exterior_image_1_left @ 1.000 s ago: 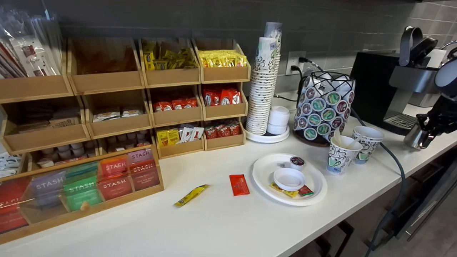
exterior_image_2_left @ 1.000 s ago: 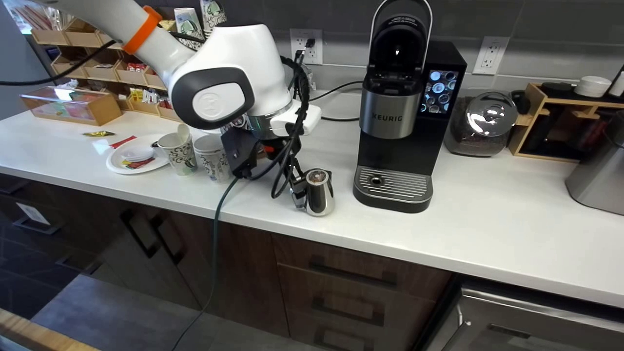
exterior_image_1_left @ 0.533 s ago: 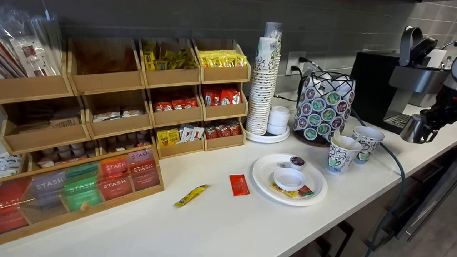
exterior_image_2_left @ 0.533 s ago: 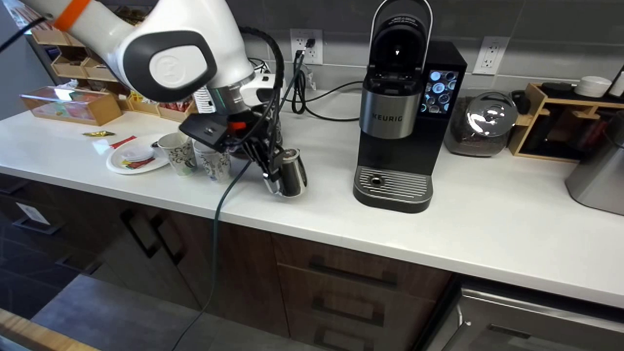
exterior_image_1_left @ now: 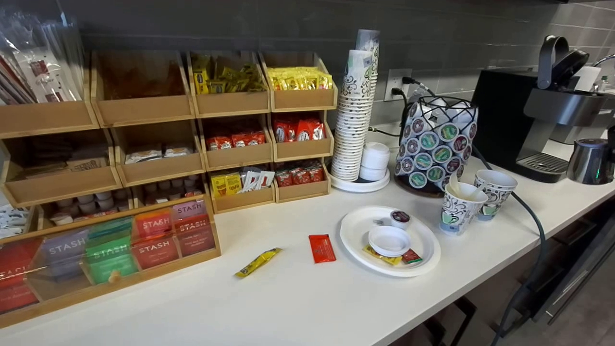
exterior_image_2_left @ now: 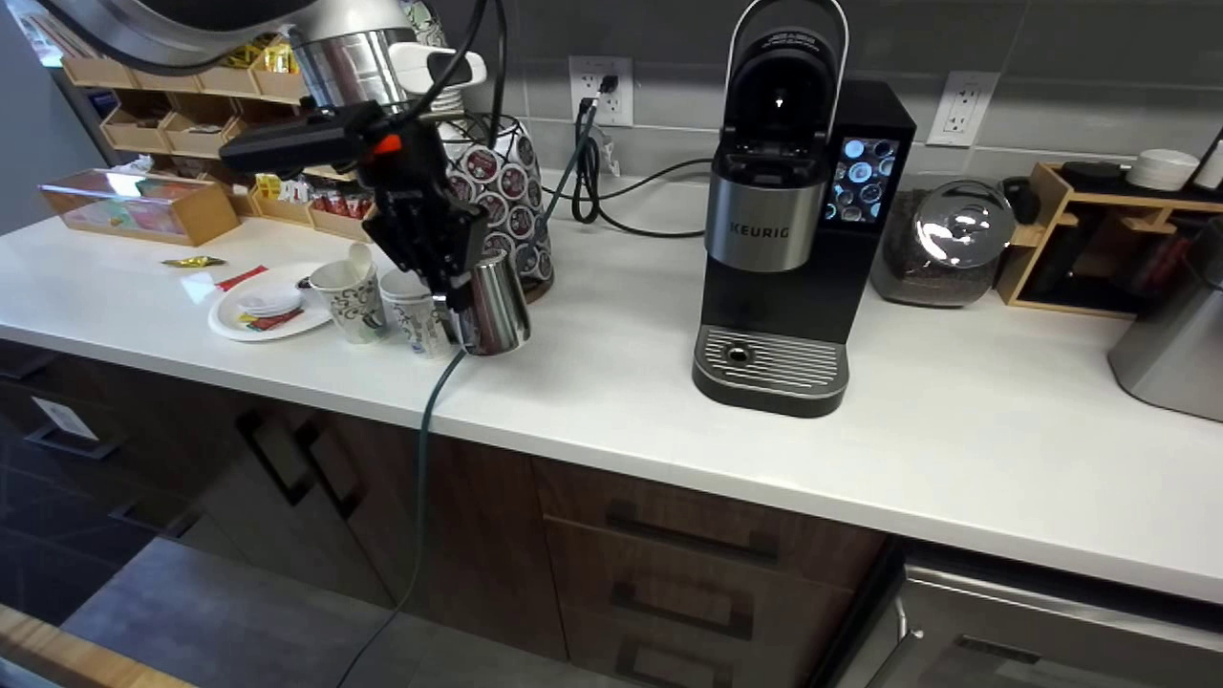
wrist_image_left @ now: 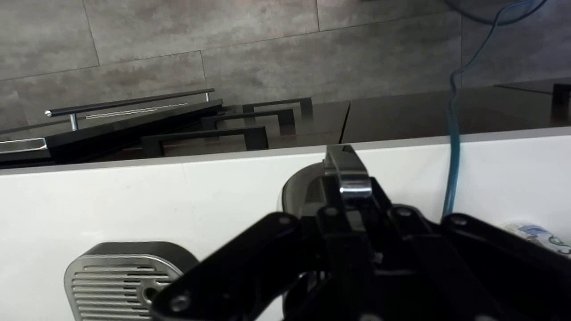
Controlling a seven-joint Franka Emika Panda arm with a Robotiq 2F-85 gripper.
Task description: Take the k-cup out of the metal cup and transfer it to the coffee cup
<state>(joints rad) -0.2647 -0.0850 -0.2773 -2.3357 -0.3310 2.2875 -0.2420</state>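
A: Where does the small shiny silver steel cup (exterior_image_2_left: 501, 315) sit relative to the black two-fingered gripper (exterior_image_2_left: 462, 287)?

B: Right at its fingertips. The gripper is clamped on the cup's handle, which juts out between the fingers in the wrist view; the cup's body is just beside them.

A: Is it standing on the long white counter (exterior_image_2_left: 631, 401)?

B: No, its base is lifted clear of it. In an exterior view it shows just beside two white paper cups (exterior_image_2_left: 354, 311) with dark swirls. Farther along is a black-and-silver coffee machine (exterior_image_2_left: 769, 220) with its head raised.

A: What else is around?

B: A black wire rack (exterior_image_1_left: 416, 189) full of round-lidded pods stands behind the paper cups. Near them lies a round white plate (exterior_image_1_left: 353, 250), bearing a white bowl (exterior_image_1_left: 390, 240), some small packets (exterior_image_1_left: 411, 257) and a white pod with a dark lid (exterior_image_1_left: 399, 219). There's a grey tiled wall (exterior_image_2_left: 659, 76) behind, brown wooden drawers (exterior_image_2_left: 592, 588) below and a grey floor (wrist_image_left: 267, 62).

A: And the steel cup's looks?

B: Polished, streaked with reflections, close to upright, broader at the base than the mouth. Something dark and reddish shows at the mouth in an exterior view, too small to tell whether it is the k-cup.
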